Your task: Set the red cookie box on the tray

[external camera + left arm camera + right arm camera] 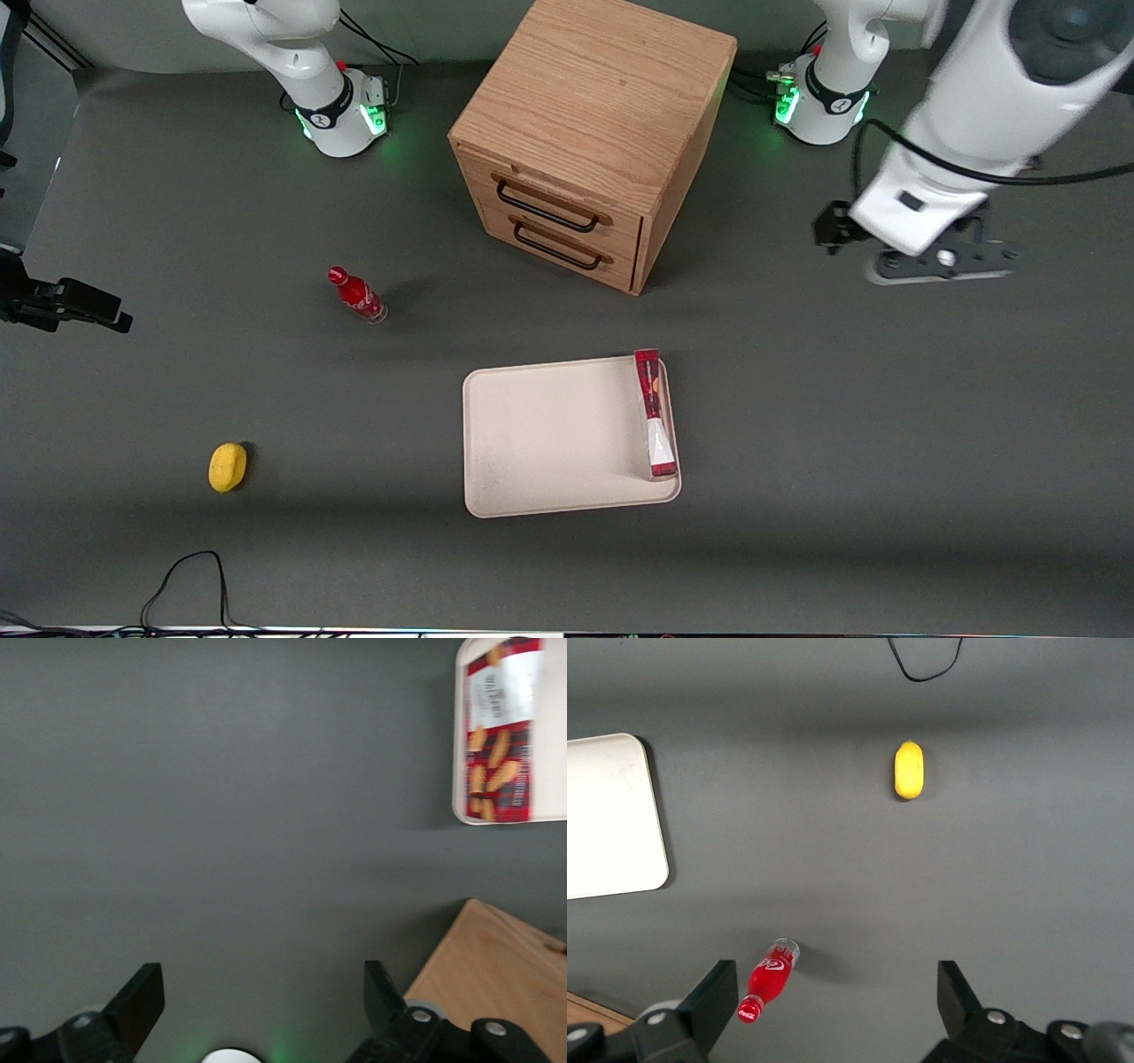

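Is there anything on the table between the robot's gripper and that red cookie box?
No: in the left wrist view only bare grey table separates the open gripper from the red cookie box lying on the tray.

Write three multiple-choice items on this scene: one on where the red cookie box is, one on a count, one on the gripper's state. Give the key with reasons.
1. Where is the red cookie box?
A. on the tray, along the edge toward the working arm
B. on the wooden cabinet
C. on the table beside the yellow object

2. How many drawer handles does the cabinet show?
A. one
B. two
C. four

3. The gripper is:
A. shut on the box
B. shut on the red bottle
C. open, holding nothing

Key: 1 A, the box lies inside the rim. 2 B, two dark handles. 3 C, the fingers stand apart over bare table.
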`<state>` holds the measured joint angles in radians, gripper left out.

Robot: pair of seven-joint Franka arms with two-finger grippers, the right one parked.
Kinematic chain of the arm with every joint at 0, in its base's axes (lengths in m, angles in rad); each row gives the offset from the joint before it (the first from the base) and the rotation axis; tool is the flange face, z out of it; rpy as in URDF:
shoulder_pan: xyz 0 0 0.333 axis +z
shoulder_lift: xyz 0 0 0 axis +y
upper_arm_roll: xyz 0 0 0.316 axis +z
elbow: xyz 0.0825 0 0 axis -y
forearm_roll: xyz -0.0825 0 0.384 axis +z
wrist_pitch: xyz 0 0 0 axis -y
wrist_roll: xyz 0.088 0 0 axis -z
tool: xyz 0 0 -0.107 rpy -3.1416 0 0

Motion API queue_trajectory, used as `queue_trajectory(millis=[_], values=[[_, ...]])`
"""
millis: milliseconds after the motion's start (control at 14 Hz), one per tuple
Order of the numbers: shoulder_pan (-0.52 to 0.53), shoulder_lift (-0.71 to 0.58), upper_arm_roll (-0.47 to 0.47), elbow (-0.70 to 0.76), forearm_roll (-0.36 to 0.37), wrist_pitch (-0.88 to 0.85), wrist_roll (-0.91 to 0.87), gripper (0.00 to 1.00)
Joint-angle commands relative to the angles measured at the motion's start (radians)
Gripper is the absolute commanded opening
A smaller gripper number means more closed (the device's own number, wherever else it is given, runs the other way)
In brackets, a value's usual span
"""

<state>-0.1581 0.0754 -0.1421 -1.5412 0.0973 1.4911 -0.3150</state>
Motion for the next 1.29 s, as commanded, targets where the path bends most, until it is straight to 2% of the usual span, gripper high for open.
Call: queue_trajectory(millis=[0,143,429,643,1071,1214], values=[[0.116,-0.046,-0.008,-0.074,-0.024,0.037,0.161,1.0],[0.178,-0.051,-0.007,-0.091,-0.053,0.055,0.224,1.0],[0.209,-0.055,0.004,-0.115,-0.057,0.097,0.26,1.0],[0.122,-0.054,0.126,-0.114,-0.073,0.106,0.286,1.0],[0.115,-0.032,0.133,-0.069,-0.088,0.078,0.295,1.0],[0.118,-0.032,0.138,-0.062,-0.145,0.038,0.33,1.0]])
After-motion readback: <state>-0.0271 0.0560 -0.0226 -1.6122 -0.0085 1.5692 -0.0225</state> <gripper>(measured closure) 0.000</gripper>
